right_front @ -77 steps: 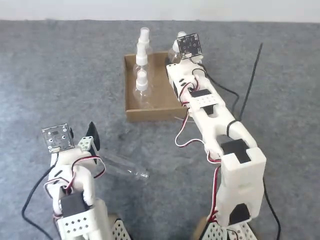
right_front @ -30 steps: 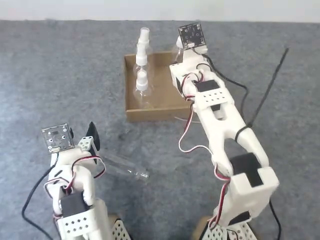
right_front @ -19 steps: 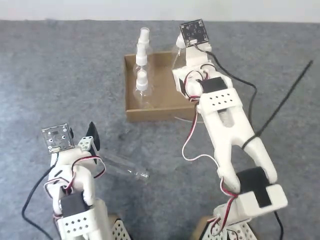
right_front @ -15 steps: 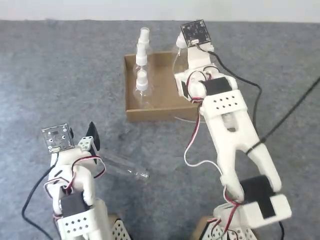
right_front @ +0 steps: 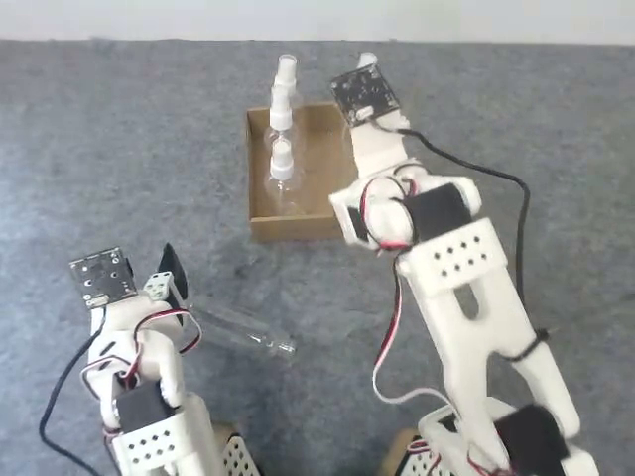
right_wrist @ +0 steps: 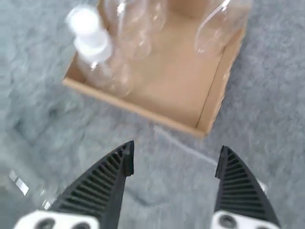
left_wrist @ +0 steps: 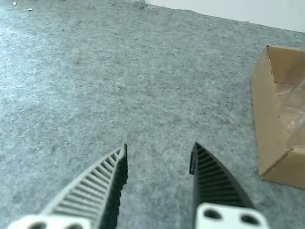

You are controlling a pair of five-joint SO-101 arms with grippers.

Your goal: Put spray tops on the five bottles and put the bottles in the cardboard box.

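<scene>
Cardboard box [right_front: 298, 228] holds upright spray-topped bottles [right_front: 283, 171]; one uncapped bottle [right_front: 243, 332] lies on the carpet [right_front: 119, 149]. Left tool [left_wrist: 159, 147] and right tool [right_wrist: 177, 146]: both open, empty.

The cardboard box [right_front: 295, 227] is a shallow, open-topped brown tray on the carpet [right_front: 119, 149]. Three clear bottles stand upright in a row along its left wall: front bottle [right_front: 283, 186], middle bottle [right_front: 280, 137] and rear bottle [right_front: 285, 91]. Each carries a white spray top [right_front: 282, 159]. A fourth bottle [right_wrist: 217, 24] sits at the far right corner. A loose bottle [right_front: 238, 329] lies on its side, well apart from the box, with its neck bare.
</scene>
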